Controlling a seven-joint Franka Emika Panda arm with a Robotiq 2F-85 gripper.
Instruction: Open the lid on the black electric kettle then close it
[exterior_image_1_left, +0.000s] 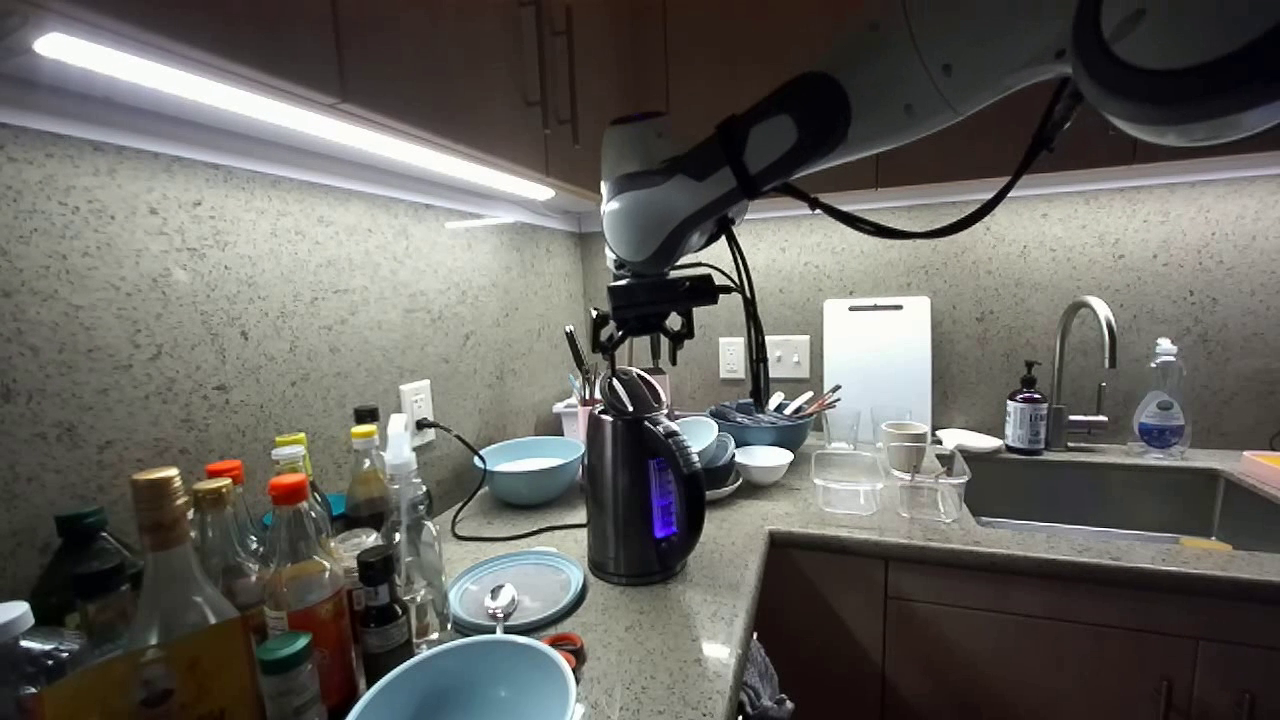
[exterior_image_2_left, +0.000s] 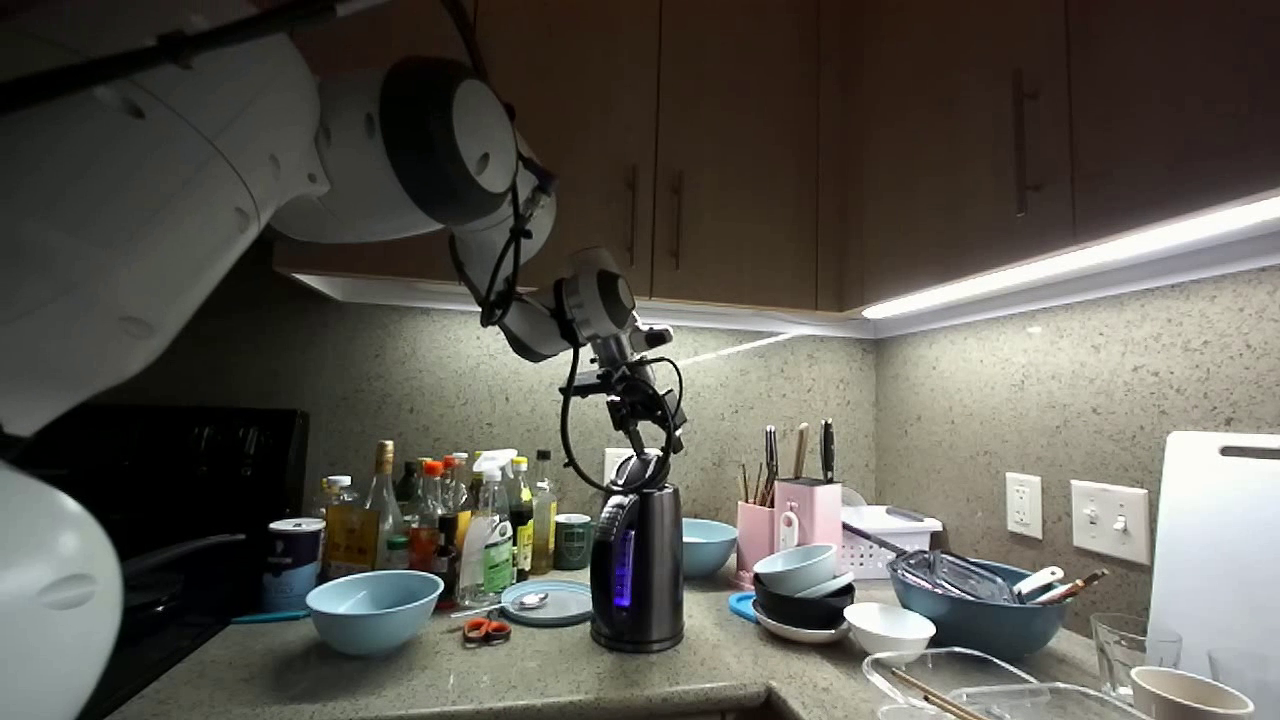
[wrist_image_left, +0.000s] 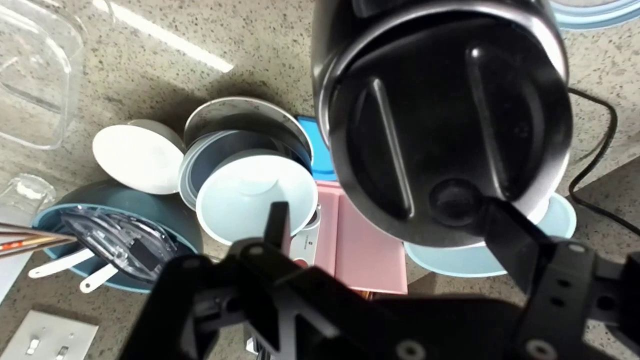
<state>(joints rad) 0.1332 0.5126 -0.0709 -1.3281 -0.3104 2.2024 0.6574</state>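
"Lid (wrist_image_left: 445, 130), where was it?"
"On the black kettle (exterior_image_1_left: 620, 500), tilted up. Above the kettle, your gripper (wrist_image_left: 385, 215) stood spread, one finger (wrist_image_left: 517, 242) just at the lid's raised edge; contact I could not tell. For closing, I judged, you needed pressing downward."

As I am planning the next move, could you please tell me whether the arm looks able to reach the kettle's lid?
Probably yes: the open gripper hangs close to the tilted-up lid, one finger overlapping its edge in the wrist view, and nothing visible blocks it.
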